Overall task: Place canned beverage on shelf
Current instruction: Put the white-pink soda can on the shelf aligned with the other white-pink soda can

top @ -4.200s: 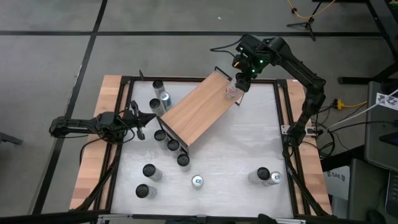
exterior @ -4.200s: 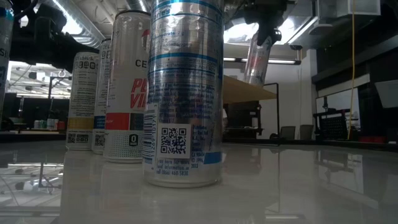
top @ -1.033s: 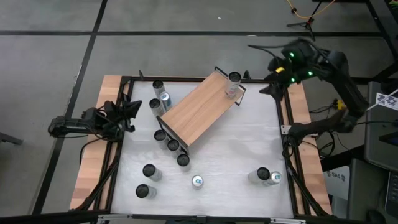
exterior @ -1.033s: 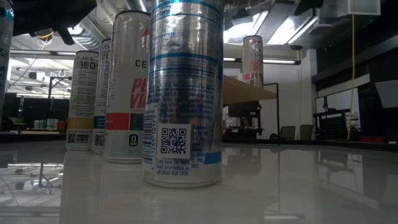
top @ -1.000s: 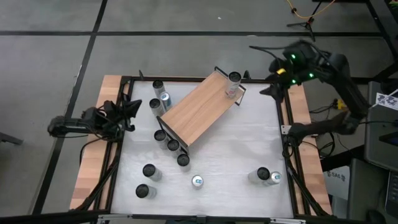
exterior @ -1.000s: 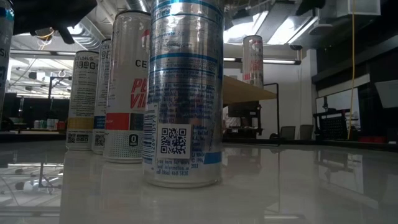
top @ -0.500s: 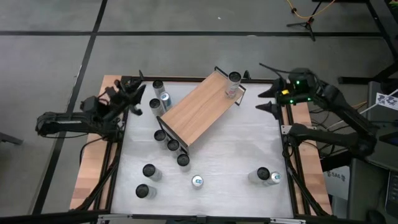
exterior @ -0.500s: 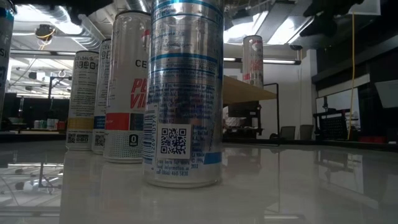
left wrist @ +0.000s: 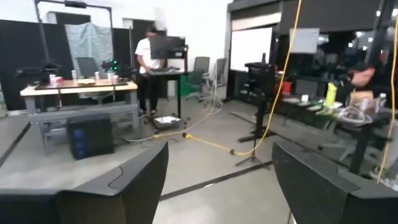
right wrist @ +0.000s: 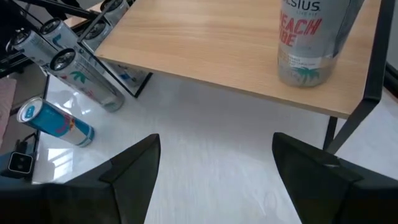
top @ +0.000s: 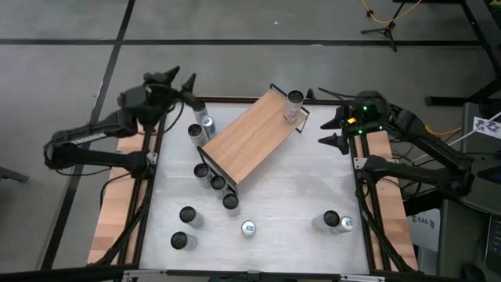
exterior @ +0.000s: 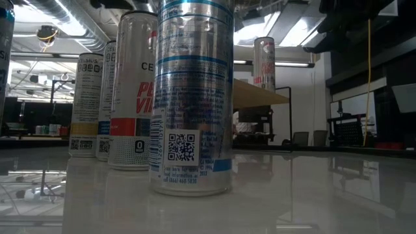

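The shelf, a light-brown board with black frame ends, lies slantwise across the white table's far half. One silver canned beverage stands upright on the shelf's far right end; it also shows in the right wrist view and in the low view. My right gripper hangs open at the table's far right edge, pointing toward the shelf, a short way from the can. My left gripper is open above the table's far left corner, pointing level out into the room.
Several more cans stand on the table: a group at the far left, a row beside the shelf's near end, others near the front and front right. None lies on its side. A person stands at a desk in the room beyond.
My left gripper has risen from the table's left edge, swung toward the far left corner, tipped up to level and opened. My right gripper has sunk and drawn back toward the table's right edge, still open. The can stays upright on the shelf.
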`<state>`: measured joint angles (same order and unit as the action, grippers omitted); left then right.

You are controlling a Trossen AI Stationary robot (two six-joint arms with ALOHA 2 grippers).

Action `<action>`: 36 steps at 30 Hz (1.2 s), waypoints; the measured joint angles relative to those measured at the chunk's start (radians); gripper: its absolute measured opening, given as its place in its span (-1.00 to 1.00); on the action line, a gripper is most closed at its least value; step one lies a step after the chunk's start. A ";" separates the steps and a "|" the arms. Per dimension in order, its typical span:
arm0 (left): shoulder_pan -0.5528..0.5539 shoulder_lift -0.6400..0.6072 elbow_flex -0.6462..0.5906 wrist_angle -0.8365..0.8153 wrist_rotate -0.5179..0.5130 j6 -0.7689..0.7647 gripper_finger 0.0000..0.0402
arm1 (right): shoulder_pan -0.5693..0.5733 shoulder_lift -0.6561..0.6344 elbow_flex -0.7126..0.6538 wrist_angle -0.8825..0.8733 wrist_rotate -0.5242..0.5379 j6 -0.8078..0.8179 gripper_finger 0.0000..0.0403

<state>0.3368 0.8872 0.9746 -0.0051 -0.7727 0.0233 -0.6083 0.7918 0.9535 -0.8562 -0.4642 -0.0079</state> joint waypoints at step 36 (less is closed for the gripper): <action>0.568 0.563 0.378 -1.049 0.765 -0.171 0.41 | 0.000 0.000 0.000 -0.009 0.000 -0.027 0.51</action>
<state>0.9051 1.4502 1.3529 -1.0542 -0.0081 -0.1477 -0.6083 0.7921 0.9535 -0.8650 -0.4641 -0.0349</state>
